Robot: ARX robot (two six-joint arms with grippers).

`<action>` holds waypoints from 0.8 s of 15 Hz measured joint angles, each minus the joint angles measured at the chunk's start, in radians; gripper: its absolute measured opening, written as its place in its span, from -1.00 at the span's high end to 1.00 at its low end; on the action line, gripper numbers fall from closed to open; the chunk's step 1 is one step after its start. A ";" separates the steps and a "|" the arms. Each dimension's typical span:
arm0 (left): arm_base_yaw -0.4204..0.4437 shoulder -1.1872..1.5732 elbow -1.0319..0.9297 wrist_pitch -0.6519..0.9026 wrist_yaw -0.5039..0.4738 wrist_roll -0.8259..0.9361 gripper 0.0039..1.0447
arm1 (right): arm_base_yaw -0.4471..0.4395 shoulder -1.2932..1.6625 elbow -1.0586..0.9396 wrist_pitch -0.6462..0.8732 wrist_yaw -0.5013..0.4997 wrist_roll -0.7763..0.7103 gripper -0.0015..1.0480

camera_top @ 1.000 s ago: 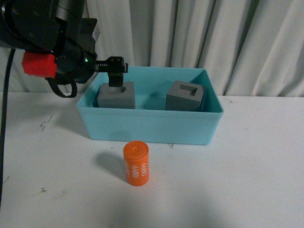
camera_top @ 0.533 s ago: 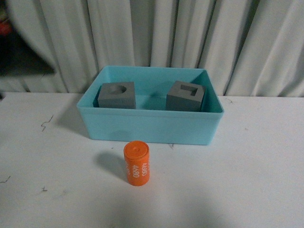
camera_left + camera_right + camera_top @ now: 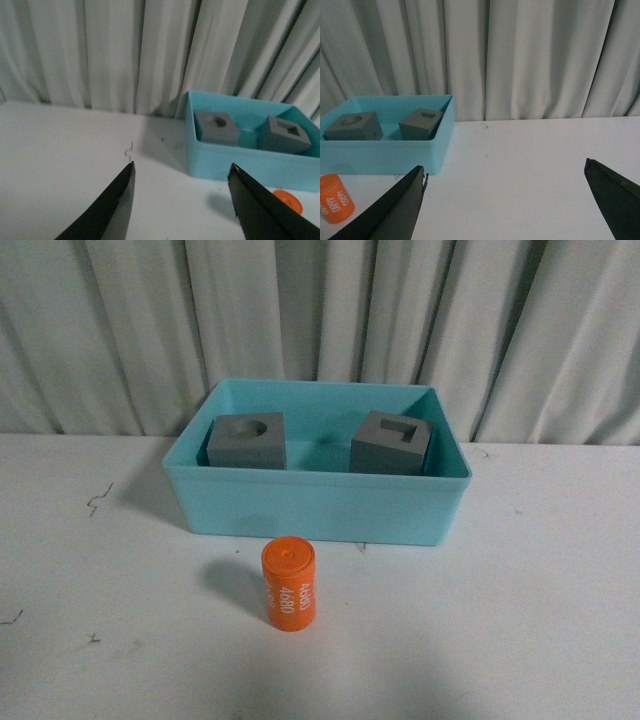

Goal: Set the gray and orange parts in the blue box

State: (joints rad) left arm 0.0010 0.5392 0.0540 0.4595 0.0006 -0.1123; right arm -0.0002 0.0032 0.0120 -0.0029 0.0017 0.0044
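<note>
A big pale curtain (image 3: 320, 310) hangs in soft up-and-down folds at the back. In front of it is a flat white table (image 3: 540, 620) with a few small dark marks.

On the table sits the blue box (image 3: 320, 505). It is a wide, low tub of smooth light blue plastic with a thin rim all round. Two parts are inside it. On the left is a dull gray cube with a round hole (image 3: 246, 443) in its top. On the right is a dull gray cube with a rectangular hole (image 3: 390, 443) in its top. The two cubes sit apart, with bare blue floor between them.

The left gripper (image 3: 182, 166) has two black, pointy fingers spread wide, and it holds nothing. It hangs over the table to the left of the box. The right gripper (image 3: 505, 166) is spread wide too, with nothing in it. It hangs over the table to the right of the box.

The orange cylinder (image 3: 288, 584) is the smallest part. It is round and smooth, and it stands up on the table just in front of the box, not in it. White writing on its side says "4680" two times.
</note>
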 joint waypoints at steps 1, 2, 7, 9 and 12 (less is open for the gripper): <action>0.000 -0.023 0.000 0.007 0.000 0.040 0.10 | 0.000 0.000 0.000 0.000 0.000 0.000 -0.87; 0.000 -0.052 -0.004 -0.020 0.000 0.066 0.30 | 0.000 0.000 0.000 -0.001 0.000 0.000 -0.87; 0.000 -0.153 -0.044 -0.081 -0.001 0.097 0.97 | 0.000 0.000 0.000 -0.001 0.000 0.000 -0.87; 0.000 -0.216 -0.044 -0.133 -0.001 0.097 0.97 | 0.000 0.000 0.000 -0.001 0.000 0.000 -0.87; 0.000 -0.316 -0.044 -0.237 -0.001 0.097 0.97 | 0.000 0.000 0.000 -0.001 0.000 0.000 -0.87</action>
State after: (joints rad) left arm 0.0006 0.2234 0.0097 0.2230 -0.0006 -0.0154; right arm -0.0002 0.0036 0.0120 -0.0036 0.0021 0.0044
